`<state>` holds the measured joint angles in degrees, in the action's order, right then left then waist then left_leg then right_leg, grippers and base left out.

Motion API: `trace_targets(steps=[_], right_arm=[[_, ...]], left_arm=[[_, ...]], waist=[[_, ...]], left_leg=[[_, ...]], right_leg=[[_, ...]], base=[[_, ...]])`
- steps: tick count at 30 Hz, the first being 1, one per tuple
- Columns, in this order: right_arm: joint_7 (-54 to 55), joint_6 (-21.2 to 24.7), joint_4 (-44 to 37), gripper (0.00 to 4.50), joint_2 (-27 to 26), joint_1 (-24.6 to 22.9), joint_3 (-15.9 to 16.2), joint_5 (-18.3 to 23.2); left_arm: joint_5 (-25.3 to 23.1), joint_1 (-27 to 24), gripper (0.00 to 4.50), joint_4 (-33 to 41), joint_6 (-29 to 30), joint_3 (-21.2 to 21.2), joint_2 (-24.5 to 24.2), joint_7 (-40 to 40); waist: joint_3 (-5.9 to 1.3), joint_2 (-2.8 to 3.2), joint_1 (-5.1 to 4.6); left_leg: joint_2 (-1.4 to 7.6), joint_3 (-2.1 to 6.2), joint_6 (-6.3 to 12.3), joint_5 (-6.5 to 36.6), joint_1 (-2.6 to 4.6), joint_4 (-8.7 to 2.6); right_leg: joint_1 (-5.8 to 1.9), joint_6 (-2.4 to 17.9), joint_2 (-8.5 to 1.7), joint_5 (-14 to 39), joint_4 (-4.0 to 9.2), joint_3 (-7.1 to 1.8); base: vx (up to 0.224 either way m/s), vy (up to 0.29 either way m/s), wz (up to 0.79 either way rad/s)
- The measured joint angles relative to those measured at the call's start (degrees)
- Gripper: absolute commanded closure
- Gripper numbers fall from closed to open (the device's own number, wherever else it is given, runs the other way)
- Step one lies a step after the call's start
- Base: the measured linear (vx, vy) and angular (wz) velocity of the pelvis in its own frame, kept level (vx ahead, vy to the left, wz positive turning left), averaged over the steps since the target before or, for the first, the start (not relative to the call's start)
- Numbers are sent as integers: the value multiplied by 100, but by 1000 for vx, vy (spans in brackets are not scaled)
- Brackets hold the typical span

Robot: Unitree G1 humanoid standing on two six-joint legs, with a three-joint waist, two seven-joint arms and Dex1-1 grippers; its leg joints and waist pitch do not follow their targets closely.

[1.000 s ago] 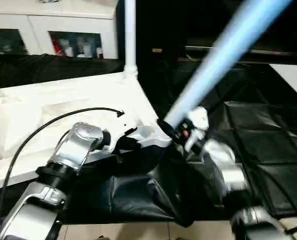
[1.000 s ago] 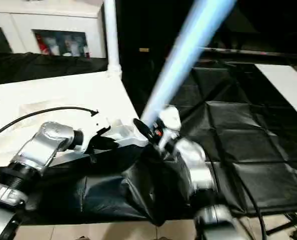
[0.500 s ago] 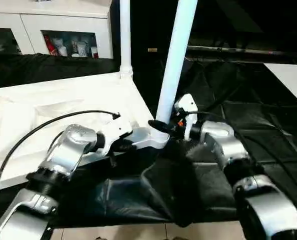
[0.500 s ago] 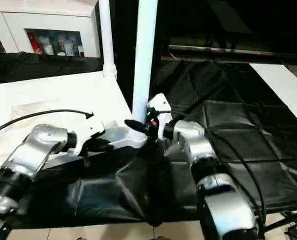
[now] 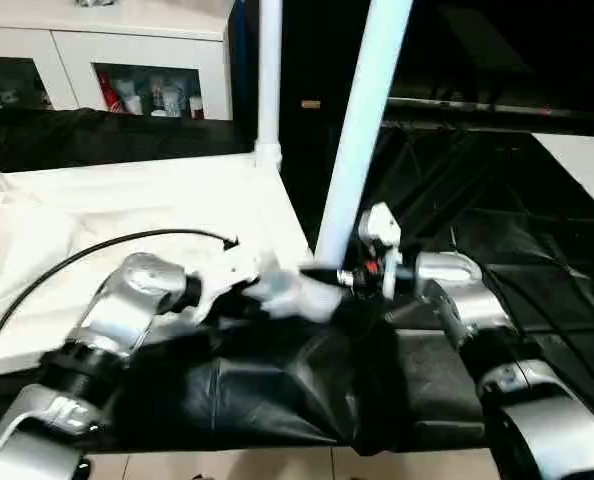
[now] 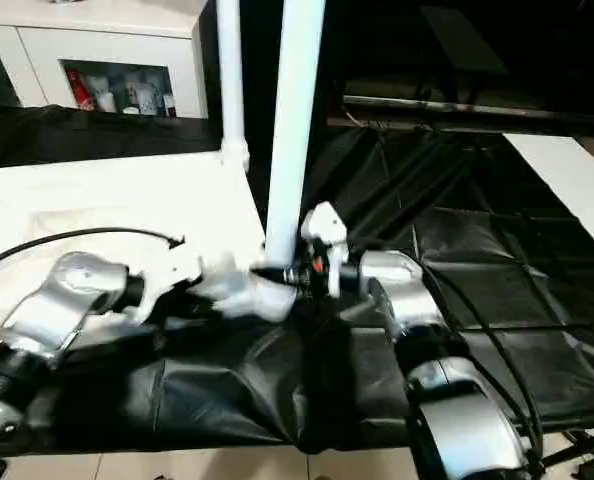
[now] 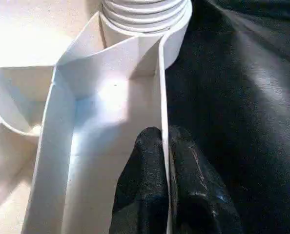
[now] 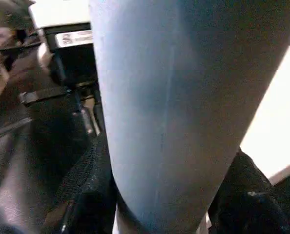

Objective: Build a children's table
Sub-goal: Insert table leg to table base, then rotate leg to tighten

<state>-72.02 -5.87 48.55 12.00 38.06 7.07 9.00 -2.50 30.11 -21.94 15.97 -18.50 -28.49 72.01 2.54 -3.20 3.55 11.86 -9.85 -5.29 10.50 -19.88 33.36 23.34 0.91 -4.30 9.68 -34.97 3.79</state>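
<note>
- Children's table top (image 5: 127,215) lies upside down on the black-draped bench (image 5: 497,250); its rim is pinched by the closed left end effector (image 7: 164,161).
- Leg (image 5: 362,140), gripped by the right end effector (image 5: 352,275) over the near corner socket, could be jammed if tilted.

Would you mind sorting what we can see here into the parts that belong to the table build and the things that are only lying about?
Belonging to the job:
- table top, ribbed underside up
- leg in the right gripper
- leg standing in the far corner socket
- left gripper, pinching the top's edge wall

Lying about:
- white glass-door cabinet
- black sheet
</note>
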Motion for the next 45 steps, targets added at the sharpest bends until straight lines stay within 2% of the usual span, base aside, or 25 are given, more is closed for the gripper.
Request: trace_targets(steps=[4,6,10,12,13,16,17,18,19,20,21,22,23,24,25,26,27,28,29,31,32,33,35,44,45], right_arm=[[75,-144,0,260,1,-36,8,-1],[548,-248,128,260,-35,-24,-17,-28],[1789,-347,368,260,-271,40,-187,-196],[2407,-311,495,260,-388,103,-275,-217],[2761,-245,595,260,-465,172,-344,-218],[3727,-26,858,260,-670,392,-528,-225],[4105,66,974,260,-748,499,-584,-223],[4461,109,1093,260,-851,605,-673,-189],[4870,184,1203,260,-913,730,-772,-187],[5292,250,1300,260,-984,843,-815,-192],[5557,296,1338,260,-1028,888,-846,-206],[5787,311,1374,260,-1043,889,-884,-215],[6136,346,1477,260,-1110,1005,-905,-249],[6374,356,1530,260,-1151,1048,-926,-266],[6590,387,1580,260,-1193,1134,-931,-294],[6817,392,1577,261,-1206,1195,-954,-315],[6954,393,1596,261,-1200,1216,-971,-323],[7053,393,1625,261,-1207,1238,-994,-324],[7136,393,1684,261,-1217,1266,-1005,-324],[7253,394,1716,261,-1251,1305,-1029,-341],[7300,394,1737,261,-1269,1319,-1055,-367],[7314,394,1739,261,-1279,1327,-1067,-383],[7329,394,1743,261,-1297,1343,-1099,-408],[7237,315,1802,261,-1326,1380,-1122,-441],[7169,281,1803,226,-1325,1375,-1139,-441]], left_arm=[[-27,59,450,-175,-124,-14,43,3],[-183,237,450,-512,-232,-10,234,-248],[-295,531,450,-1118,-246,72,592,-898],[-298,672,450,-1337,-101,107,787,-1208],[-313,769,450,-1478,-41,114,897,-1383],[-383,1024,450,-1844,132,152,1214,-1852],[-394,1143,450,-2048,164,190,1347,-2025],[-389,1251,450,-2260,221,277,1506,-2241],[-396,1385,450,-2430,310,307,1643,-2454],[-394,1538,450,-2640,413,348,1813,-2674],[-393,1603,450,-2724,479,364,1933,-2835],[-396,1672,450,-2837,559,366,2061,-3024],[-399,1706,450,-2868,630,408,2184,-3246],[-396,1723,450,-2895,681,427,2264,-3357],[-386,1741,450,-2896,742,482,2337,-3435],[-377,1816,450,-2898,834,522,2416,-3540],[-370,1827,450,-2898,875,546,2511,-3658],[-369,1839,450,-2898,919,560,2567,-3744],[-358,1847,450,-2897,953,584,2592,-3796],[-337,1847,450,-2899,1006,631,2627,-3850],[-337,1847,450,-2904,1012,633,2635,-3864],[-334,1847,450,-2904,1012,642,2631,-3867],[-323,1848,450,-2904,1005,645,2615,-3867],[-282,1846,450,-2904,967,642,2540,-3832],[-283,1841,450,-2904,914,637,2514,-3790]], waist=[[-10,8,-4],[-9,24,-3],[1,37,-22],[16,61,-38],[27,81,-49],[73,173,-113],[94,214,-148],[121,263,-168],[138,294,-173],[171,339,-150],[193,337,-114],[197,268,-18],[182,83,20],[183,59,41],[154,149,152],[121,253,198],[106,218,193],[85,200,188],[73,189,162],[75,165,132],[73,160,113],[72,161,109],[46,184,89],[42,181,16],[44,184,4]], left_leg=[[-1,2,0,0,13,5],[-3,4,0,0,76,7],[-5,18,0,0,88,22],[-4,36,0,0,85,19],[-4,48,0,0,83,15],[-1,138,1,1,80,6],[-1,154,2,1,84,9],[4,167,3,2,92,2],[10,172,3,2,87,0],[10,147,3,2,56,-17],[11,98,3,2,64,-22],[12,-60,3,2,119,-47],[-29,-174,13,17,220,19],[-9,-164,55,178,208,192],[-27,-66,186,333,219,355],[-121,141,96,331,222,297],[-130,181,45,303,201,177],[-127,167,0,272,198,80],[-126,113,-2,252,200,51],[-134,34,8,192,199,92],[-131,38,7,196,229,86],[-122,46,7,196,226,66],[-107,82,6,196,182,15],[-110,81,6,194,158,-11],[-110,81,6,194,151,-13]], right_leg=[[-14,0,0,0,1,0],[-43,-30,-1,18,2,0],[-57,-35,-5,21,14,16],[-65,-35,-6,21,73,47],[-74,-35,-9,21,119,72],[-156,-34,-33,21,310,238],[-169,-34,-68,21,365,319],[-218,-34,-93,21,418,398],[-262,-20,-115,30,439,448],[-248,74,-123,117,303,443],[-216,176,-135,287,90,395],[-164,224,-136,387,-164,244],[-76,56,-122,414,-245,32],[-50,11,-94,392,-237,12],[-57,5,-100,389,-214,92],[-41,-1,-113,385,-140,219],[-24,-4,-94,383,-48,227],[-19,9,-85,369,21,223],[-18,120,-85,217,64,188],[-29,149,-107,-45,57,121],[-34,114,-107,-40,71,131],[-36,112,-106,-39,107,159],[-35,110,-96,-39,204,219],[-29,110,-97,-40,232,221],[-27,110,-97,-40,238,223]], base=[[0,0,0],[0,0,0],[-26,1,-2],[-55,21,-9],[-55,30,-11],[-56,53,-11],[-59,58,-6],[-55,54,-2],[-55,54,-2],[-90,35,-1],[-72,-24,17],[-72,-24,17],[35,-125,28],[95,-78,-17],[95,-78,-17],[94,26,-36],[0,0,0],[0,0,0],[21,-33,23],[0,0,0],[0,0,0],[0,0,0],[0,0,0],[0,0,0],[0,0,0]])
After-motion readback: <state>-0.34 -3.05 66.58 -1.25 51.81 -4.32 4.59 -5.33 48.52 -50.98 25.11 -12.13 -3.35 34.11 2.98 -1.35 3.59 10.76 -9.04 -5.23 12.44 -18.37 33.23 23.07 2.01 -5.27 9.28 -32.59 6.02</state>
